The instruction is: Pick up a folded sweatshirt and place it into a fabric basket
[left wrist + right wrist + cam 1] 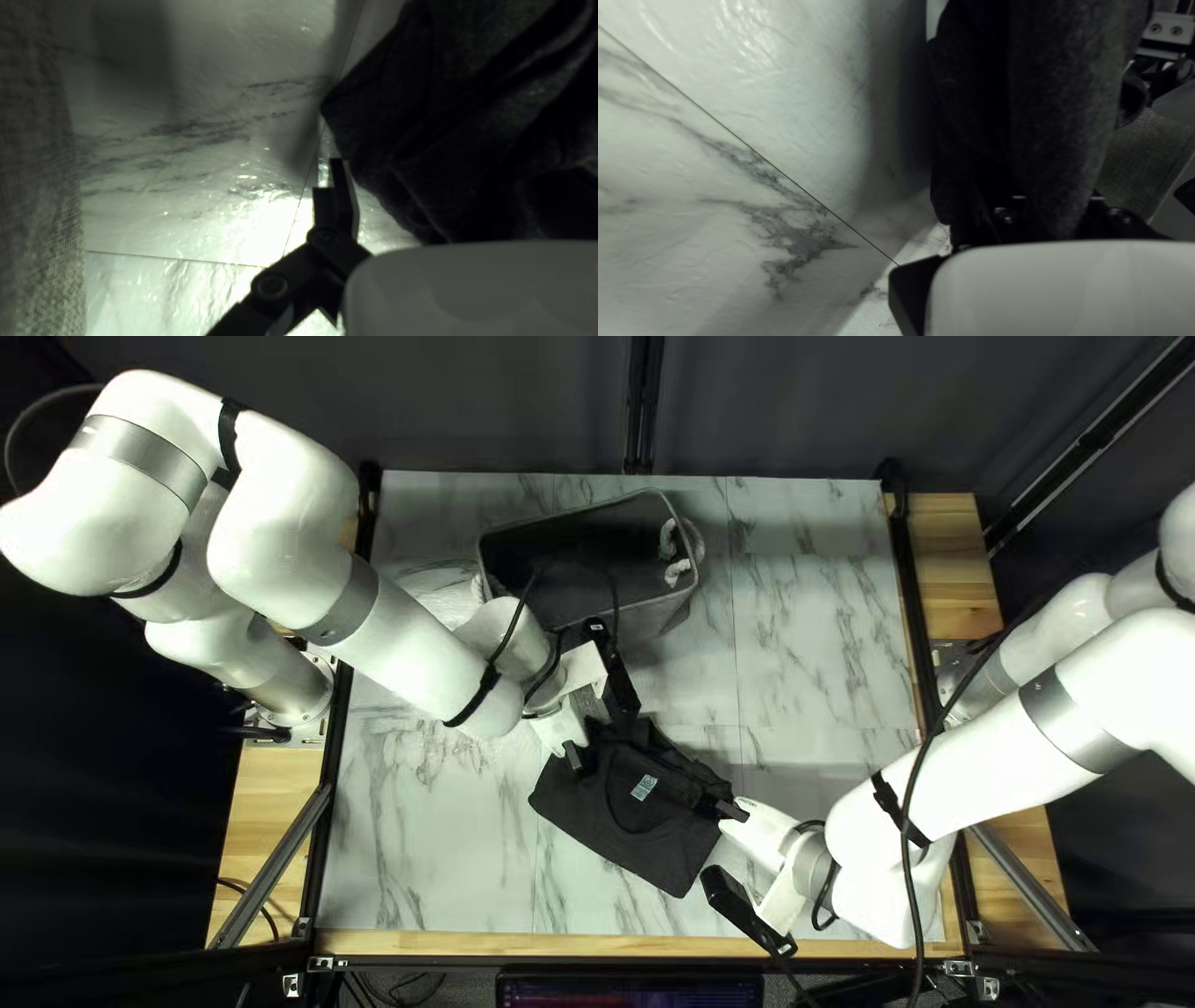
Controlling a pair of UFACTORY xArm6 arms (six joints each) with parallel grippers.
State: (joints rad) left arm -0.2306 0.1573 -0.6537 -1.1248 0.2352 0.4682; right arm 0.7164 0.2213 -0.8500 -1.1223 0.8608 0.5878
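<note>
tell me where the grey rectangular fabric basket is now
In the top left view, the grey rectangular fabric basket stands toward the far edge of the white marbled table, just beyond the crumpled black cloth sweatshirt.

Looks brightly and fairly evenly lit over the marbled surface (809, 647) in the top left view, apparently from above; falls away to near black at the sides and dims on the curtain (498, 411). Flares into washed-out glare on the surface in the left wrist view, near soft shadows; sinks the sweatshirt's (436, 124) folds into gloom and blurs the fabric basket's (37, 186) weave. Glints off the surface in the right wrist view, then darkens into broad shadow beside the sweatshirt.
</note>
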